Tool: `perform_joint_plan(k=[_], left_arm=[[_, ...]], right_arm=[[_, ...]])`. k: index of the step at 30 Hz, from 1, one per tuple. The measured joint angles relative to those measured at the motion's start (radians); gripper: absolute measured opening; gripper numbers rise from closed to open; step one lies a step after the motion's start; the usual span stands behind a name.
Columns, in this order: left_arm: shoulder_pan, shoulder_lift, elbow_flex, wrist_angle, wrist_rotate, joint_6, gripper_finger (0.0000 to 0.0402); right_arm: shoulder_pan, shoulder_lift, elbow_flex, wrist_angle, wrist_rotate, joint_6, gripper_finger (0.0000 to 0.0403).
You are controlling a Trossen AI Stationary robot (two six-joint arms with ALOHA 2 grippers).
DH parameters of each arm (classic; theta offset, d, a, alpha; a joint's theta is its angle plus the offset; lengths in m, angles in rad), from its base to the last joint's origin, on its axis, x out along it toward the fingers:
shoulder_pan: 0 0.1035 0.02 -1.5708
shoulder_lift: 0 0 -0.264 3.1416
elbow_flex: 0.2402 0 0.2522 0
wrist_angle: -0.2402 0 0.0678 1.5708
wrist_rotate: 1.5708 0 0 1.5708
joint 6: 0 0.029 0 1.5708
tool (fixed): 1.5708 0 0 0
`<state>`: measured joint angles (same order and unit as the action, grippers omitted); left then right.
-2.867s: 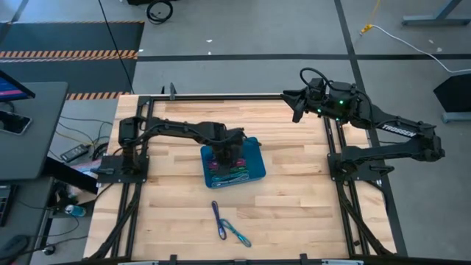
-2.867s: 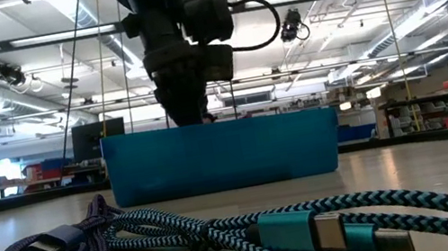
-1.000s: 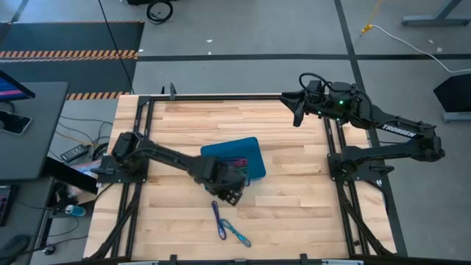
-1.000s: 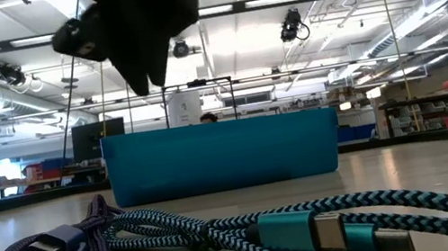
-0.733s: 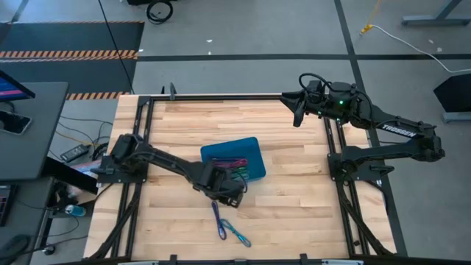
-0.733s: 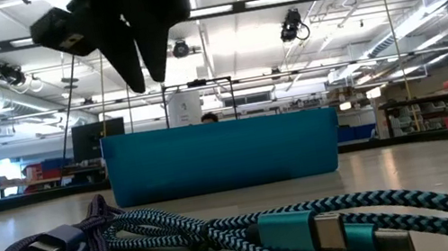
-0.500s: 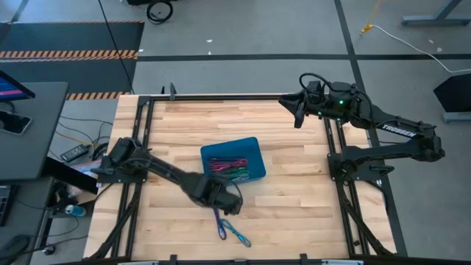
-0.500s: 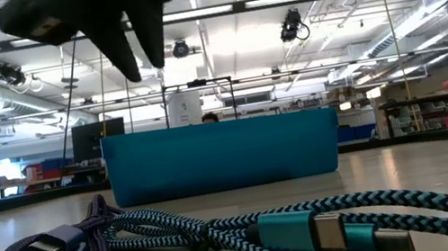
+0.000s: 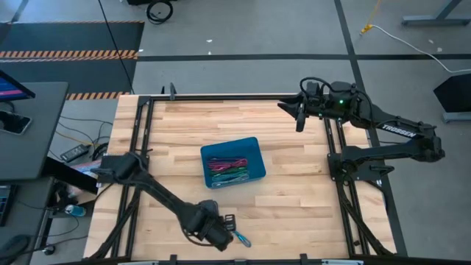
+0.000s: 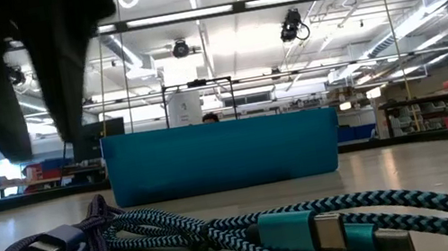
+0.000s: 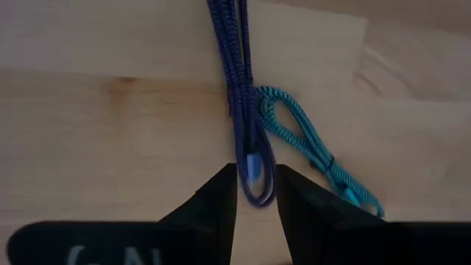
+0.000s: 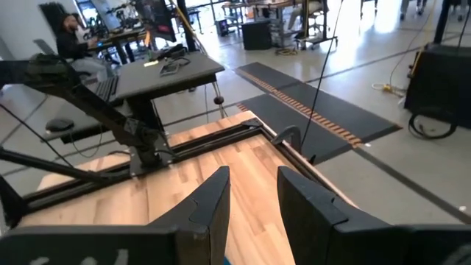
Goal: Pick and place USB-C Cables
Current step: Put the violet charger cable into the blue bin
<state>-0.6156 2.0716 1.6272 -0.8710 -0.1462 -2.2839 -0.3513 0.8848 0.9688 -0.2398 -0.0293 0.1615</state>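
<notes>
From overhead, your left gripper [image 9: 227, 234] covers most of the dark blue braided cable [image 11: 237, 96], leaving only the tip of the teal braided cable [image 9: 242, 240] showing at the near table edge. In the low view the left arm is a dark blur, cut off at the frame's top.

The surface is a pale wood-plank table [image 9: 294, 191] inside a black frame. A blue plastic bin [image 9: 254, 146] stands at mid-table, holding a heap of pink, green and purple folded cables [image 9: 227, 166]. Beyond lies a workshop hall with ceiling strip lights and desks; a seated person [image 12: 73, 40] is far off.

In the left wrist view, the jaws stand slightly apart, and the folded end of the dark blue cable lies in the gap between them. You cannot tell whether the fingers [image 11: 215, 202] touch it. The teal cable lies just beside it, outside the jaws.

Your right gripper [image 9: 299, 114] waits over the far right corner, jaws apart, holding nothing.
</notes>
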Motion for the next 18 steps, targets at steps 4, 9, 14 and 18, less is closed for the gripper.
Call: perform_joint_plan(k=[4, 9, 14, 18], left_arm=[[0.036, 0.042, 0.000, 0.054, 0.001, -0.013, 0.0101], [0.104, 0.071, 0.000, 0.117, 0.031, 0.047, 0.0101], [0.152, 0.068, 0.002, 0.124, 0.080, 0.128, 0.0101], [0.165, 0.061, 0.027, 0.123, 0.078, 0.191, 0.0101]], right_arm=[[-0.027, 0.000, 0.000, -0.001, -0.036, -0.050, 0.0119], [-0.070, 0.000, 0.000, -0.002, -0.107, -0.081, 0.0119], [-0.112, 0.000, 0.000, -0.002, -0.190, -0.090, 0.0119], [-0.141, 0.000, 0.000, -0.002, -0.208, -0.111, 0.0119]])
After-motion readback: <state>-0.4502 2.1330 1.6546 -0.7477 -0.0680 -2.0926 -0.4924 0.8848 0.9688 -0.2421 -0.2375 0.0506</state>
